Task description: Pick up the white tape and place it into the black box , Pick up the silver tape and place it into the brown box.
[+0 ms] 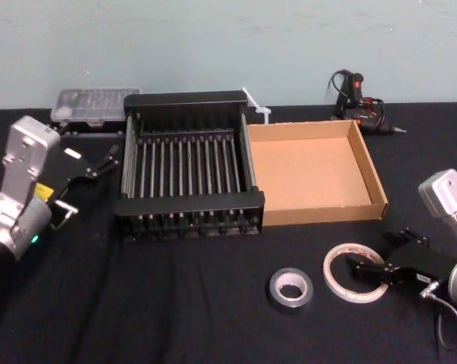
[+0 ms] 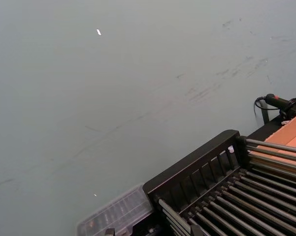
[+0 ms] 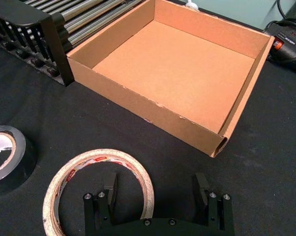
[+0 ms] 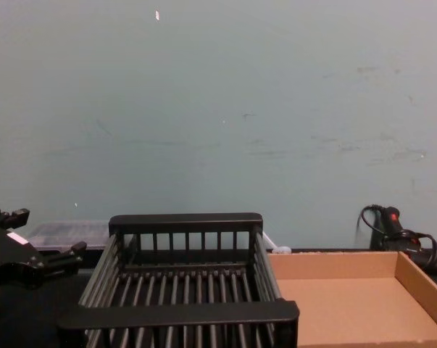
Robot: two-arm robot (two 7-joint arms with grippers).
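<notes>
While your right claw [image 1: 362, 273] sits open astride the white tape's [image 1: 342, 267] rim on the desk [image 1: 175, 303], the silver tape [image 1: 291, 290] lies just beside; your left claw [image 1: 99, 168] hangs open left of the black box [image 1: 186, 206].

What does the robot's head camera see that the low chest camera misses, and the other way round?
Head view: the white tape and silver tape lying on the black table, with the open right gripper at the white ring. Chest view: a tall stretch of the wall. Both: the black box, the brown box, the open left gripper beside the black box, a clear case and a black tool at the back.
</notes>
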